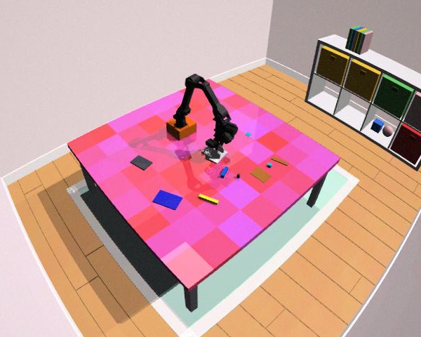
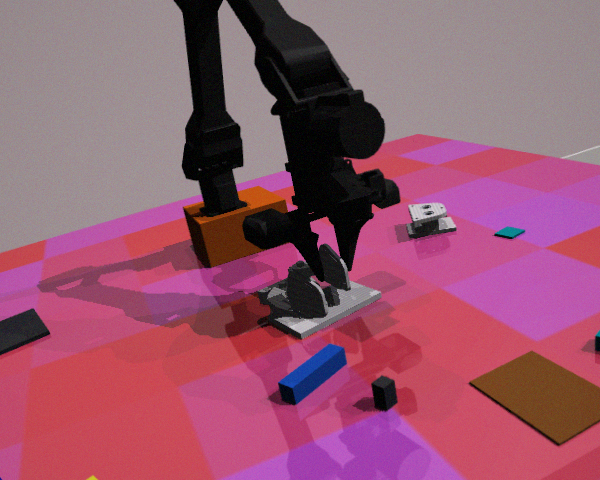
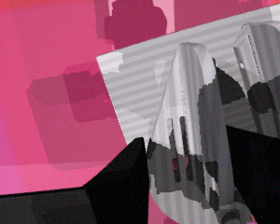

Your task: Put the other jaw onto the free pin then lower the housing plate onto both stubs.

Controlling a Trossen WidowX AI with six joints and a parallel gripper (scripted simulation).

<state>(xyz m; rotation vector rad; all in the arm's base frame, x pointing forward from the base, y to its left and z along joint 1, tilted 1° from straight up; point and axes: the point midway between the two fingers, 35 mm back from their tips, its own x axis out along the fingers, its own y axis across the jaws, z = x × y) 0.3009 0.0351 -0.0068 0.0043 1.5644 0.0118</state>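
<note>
My gripper (image 2: 335,274) (image 3: 179,140) is shut on a grey jaw (image 2: 334,262) (image 3: 184,89), a thin upright curved piece. It holds this jaw low over the right part of the pale ribbed base plate (image 1: 222,156) (image 2: 363,296) (image 3: 131,77). The other jaw (image 2: 305,295) (image 3: 266,51) stands on the base beside it, with a gap between their upright faces. The pins and the meeting of the gear teeth are hidden, so I cannot tell whether the held jaw is on its pin. The white housing plate (image 2: 417,212), with two holes, rests tilted on a small stand (image 2: 447,226) behind the gripper.
A blue bar (image 1: 224,171) (image 2: 313,373) and a small black block (image 1: 238,175) (image 2: 384,393) lie in front of the base. A brown sheet (image 1: 260,174) (image 2: 546,396) lies to the right. A dark plate (image 1: 141,162) (image 2: 16,331) lies left. The orange arm mount (image 1: 182,129) (image 2: 207,241) stands behind.
</note>
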